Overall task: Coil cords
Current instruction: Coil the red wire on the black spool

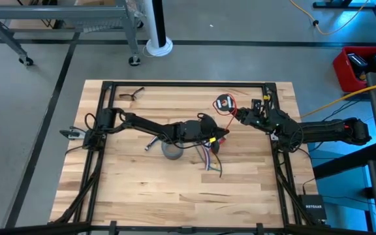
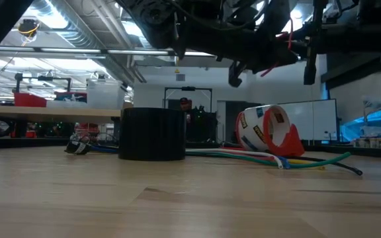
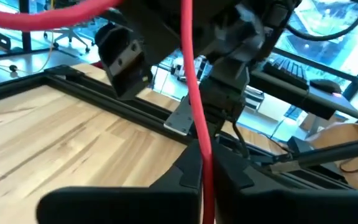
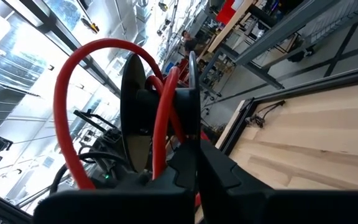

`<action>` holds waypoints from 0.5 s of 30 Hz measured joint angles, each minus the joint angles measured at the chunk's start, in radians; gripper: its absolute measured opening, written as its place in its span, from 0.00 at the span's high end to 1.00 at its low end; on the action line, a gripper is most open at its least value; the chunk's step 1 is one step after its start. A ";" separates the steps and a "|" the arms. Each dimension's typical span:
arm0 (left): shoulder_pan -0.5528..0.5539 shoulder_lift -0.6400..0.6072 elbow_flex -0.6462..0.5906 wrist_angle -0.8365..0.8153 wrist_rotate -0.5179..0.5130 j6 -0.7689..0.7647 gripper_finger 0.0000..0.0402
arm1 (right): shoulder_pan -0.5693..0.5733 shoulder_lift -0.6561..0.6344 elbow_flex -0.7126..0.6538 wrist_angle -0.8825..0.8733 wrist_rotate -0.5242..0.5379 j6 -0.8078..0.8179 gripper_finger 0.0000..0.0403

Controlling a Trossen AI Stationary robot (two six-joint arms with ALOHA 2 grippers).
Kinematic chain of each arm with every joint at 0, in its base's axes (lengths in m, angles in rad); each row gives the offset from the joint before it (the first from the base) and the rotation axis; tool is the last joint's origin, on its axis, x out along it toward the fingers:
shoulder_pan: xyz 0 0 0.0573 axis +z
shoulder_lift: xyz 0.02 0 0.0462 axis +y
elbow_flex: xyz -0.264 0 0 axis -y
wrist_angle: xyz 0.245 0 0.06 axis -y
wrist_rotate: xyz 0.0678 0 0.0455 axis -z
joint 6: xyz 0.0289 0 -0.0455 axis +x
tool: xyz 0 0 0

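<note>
Wooden table (image 1: pixel 142 189) | left gripper's fingers clenched on red wire (image 3: pixel 194 106), right gripper's on black spool's rim | wrist views

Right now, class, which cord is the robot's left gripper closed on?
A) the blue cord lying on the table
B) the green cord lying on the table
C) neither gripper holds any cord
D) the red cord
D: the red cord runs down between the shut fingers of the left gripper, and the right gripper is shut on the rim of the black spool.
</note>
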 joint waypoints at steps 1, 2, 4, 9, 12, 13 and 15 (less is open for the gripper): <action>-0.003 0.000 0.000 -0.001 0.000 -0.001 0.98 | 0.000 0.000 0.000 -0.001 0.000 -0.002 0.99; -0.005 0.000 0.000 -0.004 0.000 -0.001 0.98 | 0.000 0.000 0.000 0.000 0.000 -0.003 0.99; -0.007 0.000 0.000 -0.013 0.000 -0.006 0.98 | 0.000 0.000 0.000 0.000 0.001 -0.006 0.99; -0.011 0.000 0.000 -0.036 -0.001 -0.042 0.99 | 0.000 0.000 0.000 0.003 0.012 -0.019 0.99; -0.011 0.000 0.000 -0.040 -0.001 -0.048 0.99 | 0.000 0.000 0.000 0.007 0.012 -0.019 0.99; -0.011 0.000 0.000 -0.040 -0.001 -0.050 0.99 | 0.000 0.000 0.000 0.007 0.012 -0.019 0.99; -0.011 0.000 0.000 -0.041 -0.001 -0.060 0.99 | 0.000 0.000 0.000 0.007 0.006 -0.019 0.99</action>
